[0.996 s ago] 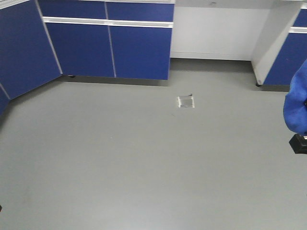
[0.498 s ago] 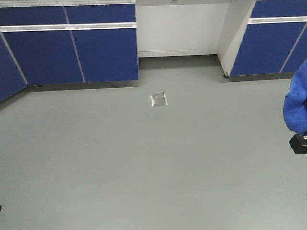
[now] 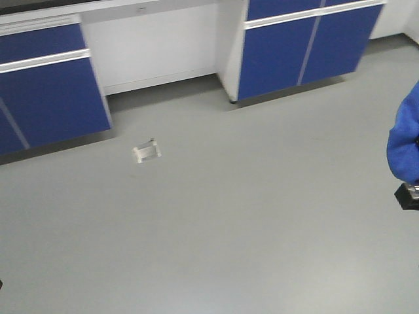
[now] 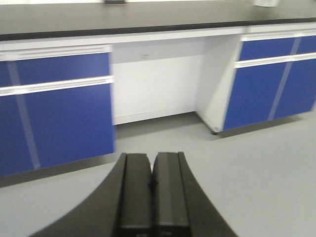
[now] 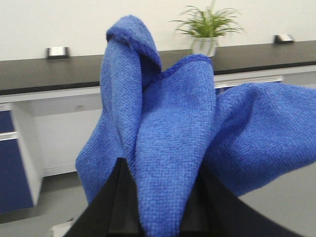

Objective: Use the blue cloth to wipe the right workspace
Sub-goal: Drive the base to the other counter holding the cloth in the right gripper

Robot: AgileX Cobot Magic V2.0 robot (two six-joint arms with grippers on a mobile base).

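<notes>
Royal-blue microfibre cloth (image 5: pixel 168 123), soft and wrinkled, stands up in bunched folds from the right gripper (image 5: pixel 159 212), which pinches its lower end (hanging over the grey floor (image 3: pixel 229 229)). Left gripper (image 4: pixel 152 195): fingers pressed together, holding nothing.

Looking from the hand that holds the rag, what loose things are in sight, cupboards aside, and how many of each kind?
blue cloth: 1
potted plant: 1
small boxes: 2
Total: 4
</notes>
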